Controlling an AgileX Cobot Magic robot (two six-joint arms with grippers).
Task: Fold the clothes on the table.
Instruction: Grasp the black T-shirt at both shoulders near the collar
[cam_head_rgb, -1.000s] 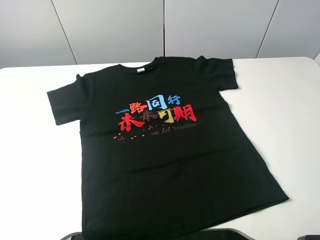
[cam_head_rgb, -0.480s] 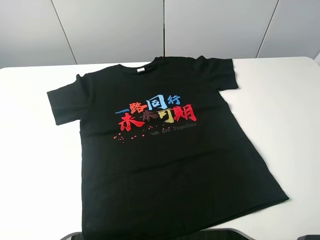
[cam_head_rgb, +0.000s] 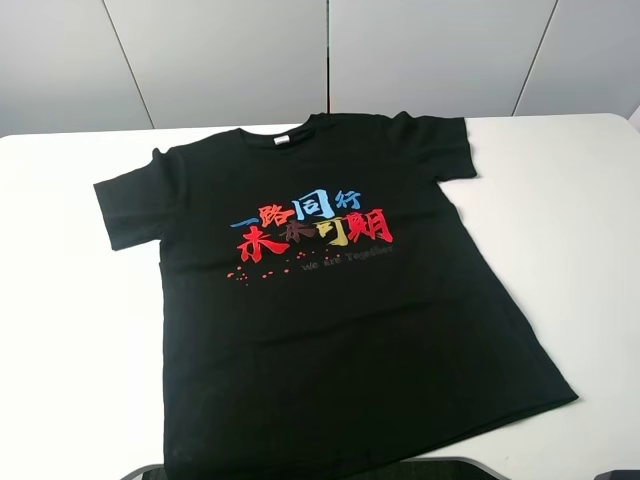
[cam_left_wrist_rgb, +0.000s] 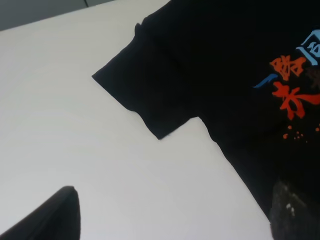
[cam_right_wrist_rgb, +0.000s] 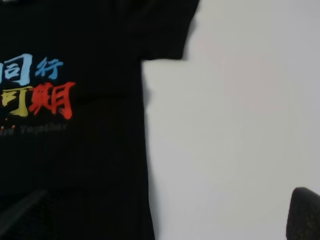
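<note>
Exterior high: black T-shirt (cam_head_rgb: 330, 330) flat on white table (cam_head_rgb: 570, 200); print reads 一路同行, "we are Together"; left gripper (cam_left_wrist_rgb: 180, 212), right gripper (cam_right_wrist_rgb: 162, 214) both spread.

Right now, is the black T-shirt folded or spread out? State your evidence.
Spread out. The T-shirt lies flat, print up, on the table; both sleeves and the collar show, nothing turned over.

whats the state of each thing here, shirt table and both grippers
T-shirt: unfolded, spread flat, print up, both sleeves out.
table: carries the T-shirt, collar toward its far edge.
left gripper: open, holding nothing.
right gripper: open, holding nothing.
</note>
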